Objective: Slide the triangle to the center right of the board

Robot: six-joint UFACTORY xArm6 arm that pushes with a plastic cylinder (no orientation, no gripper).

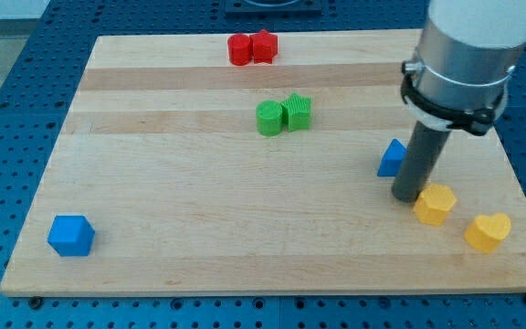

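My tip (406,196) is just short of blue triangle (391,158); yellow hexagon (435,203) crowds right.

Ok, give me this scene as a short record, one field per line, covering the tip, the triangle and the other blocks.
my tip: just in front of the triangle, beside the yellow hexagon
blue triangle: right part of the board, partly behind the rod
yellow hexagon: right of the tip
yellow heart: near the bottom right corner
blue cube: bottom left
green pair: touching, upper middle
red pair: touching, top edge
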